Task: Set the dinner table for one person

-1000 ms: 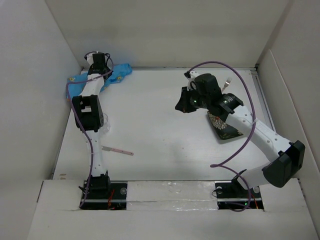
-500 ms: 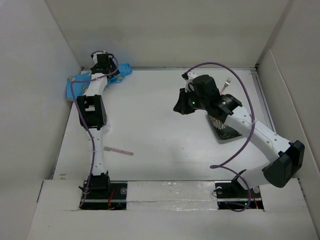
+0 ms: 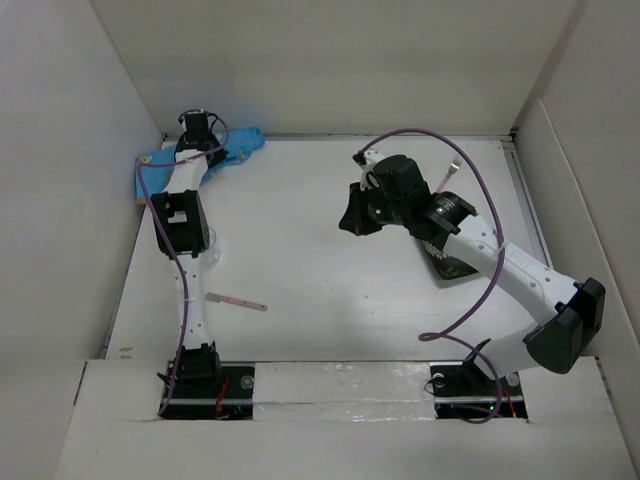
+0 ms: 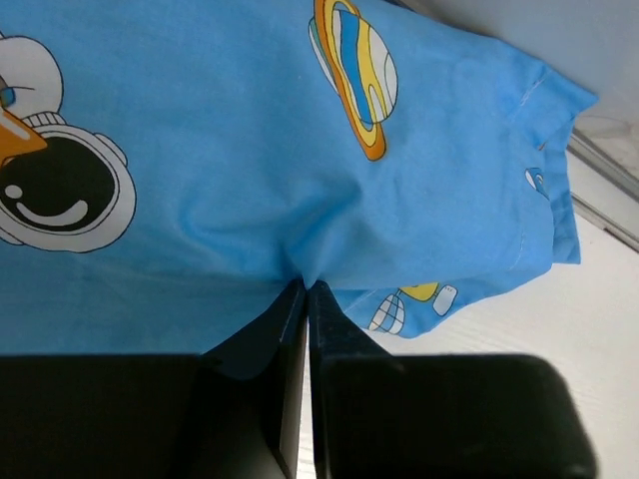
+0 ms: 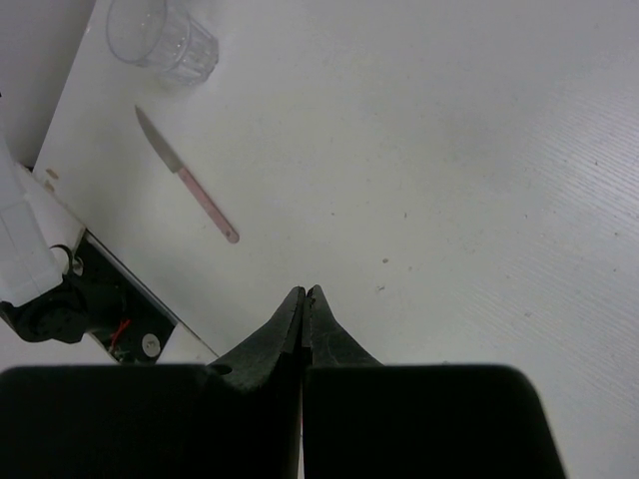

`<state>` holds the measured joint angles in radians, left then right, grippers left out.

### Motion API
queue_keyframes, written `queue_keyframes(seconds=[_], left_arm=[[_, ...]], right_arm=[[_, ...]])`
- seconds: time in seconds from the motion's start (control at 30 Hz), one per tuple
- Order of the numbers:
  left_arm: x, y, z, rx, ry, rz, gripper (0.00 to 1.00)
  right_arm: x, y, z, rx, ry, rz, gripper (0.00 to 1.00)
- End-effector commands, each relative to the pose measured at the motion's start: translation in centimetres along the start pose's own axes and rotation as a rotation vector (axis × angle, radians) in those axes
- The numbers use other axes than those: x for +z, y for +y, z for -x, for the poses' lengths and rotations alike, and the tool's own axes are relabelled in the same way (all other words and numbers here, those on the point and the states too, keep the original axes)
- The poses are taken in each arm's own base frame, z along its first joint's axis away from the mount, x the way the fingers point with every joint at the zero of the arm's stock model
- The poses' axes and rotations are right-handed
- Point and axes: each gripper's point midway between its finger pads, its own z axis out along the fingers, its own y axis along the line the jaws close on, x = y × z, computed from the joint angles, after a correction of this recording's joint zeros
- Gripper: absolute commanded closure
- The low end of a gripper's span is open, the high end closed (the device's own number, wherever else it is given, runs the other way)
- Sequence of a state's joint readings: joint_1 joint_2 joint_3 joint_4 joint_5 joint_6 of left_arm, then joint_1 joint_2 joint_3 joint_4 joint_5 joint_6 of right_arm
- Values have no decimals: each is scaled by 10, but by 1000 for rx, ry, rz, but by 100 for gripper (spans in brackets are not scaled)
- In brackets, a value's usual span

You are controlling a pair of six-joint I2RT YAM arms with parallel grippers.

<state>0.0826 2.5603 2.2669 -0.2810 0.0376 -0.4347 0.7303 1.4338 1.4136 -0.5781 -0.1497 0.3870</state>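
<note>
White arms (image 3: 190, 300), black joints (image 3: 178, 222), purple cables (image 3: 425, 335), black fingers (image 5: 285, 329)

The whole dinner table (image 3: 320, 280) is seen from above, behind the arm bases (image 3: 200, 365). The blue placemat (image 4: 250, 150) is viewed very closely from the left wrist; the knife (image 5: 187, 180) and glass (image 5: 163, 42), shared with the top view, are seen from the right wrist.

Your left gripper (image 4: 307, 291) rises from the bottom edge, its black jaws pressed together on a puckered fold of the blue placemat (image 4: 250, 150). You see an astronaut print (image 4: 55, 190) at left and a striped planet (image 4: 354, 72) up top. White table (image 4: 589, 334) shows at lower right.
</note>
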Motion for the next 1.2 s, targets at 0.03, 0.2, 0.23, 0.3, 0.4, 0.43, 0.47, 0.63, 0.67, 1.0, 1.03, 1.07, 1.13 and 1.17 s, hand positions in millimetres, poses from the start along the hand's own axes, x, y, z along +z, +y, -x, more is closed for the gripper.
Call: queue_keyframes(seconds=[0.03, 0.2, 0.23, 0.3, 0.4, 0.43, 0.47, 0.63, 0.67, 1.0, 1.03, 1.07, 1.13, 1.17], left_arm=[[-19, -23, 17, 1, -16, -71, 100], [-65, -79, 28, 91, -60, -150, 100], [-89, -96, 40, 113, -93, -185, 100], [-117, -121, 46, 147, -116, -233, 100], [-177, -162, 55, 198, -160, -318, 100], [-210, -176, 64, 210, -187, -372, 100], [-223, -182, 62, 218, -179, -394, 100], [-330, -232, 62, 245, -156, -688, 100], [-343, -237, 60, 246, -141, -737, 100], [-322, -252, 6, 246, 48, -831, 100], [-302, -252, -12, 231, 101, -824, 100], [-293, -256, -15, 205, 94, -813, 100], [-261, -252, -31, 164, 124, -761, 100], [-254, -257, -35, 149, 123, -763, 100]], right_arm=[[-8, 9, 24, -11, -70, -2, 100], [-9, 10, 32, -27, -95, -10, 100], [-10, 10, 36, -31, -108, -14, 100], [-14, 9, 41, -41, -126, -24, 100], [-24, 7, 51, -56, -165, -52, 100], [-27, 5, 55, -57, -179, -65, 100], [-31, 6, 59, -65, -191, -66, 100], [-63, 1, 83, -60, -302, -136, 100], [-70, 2, 88, -57, -328, -141, 100], [-70, -55, 94, 40, -358, -254, 34], [-61, -64, 85, 52, -331, -268, 31], [-55, -70, 85, 61, -338, -266, 30], [-40, -85, 76, 91, -303, -262, 30], [-27, -89, 65, 108, -281, -253, 34]])
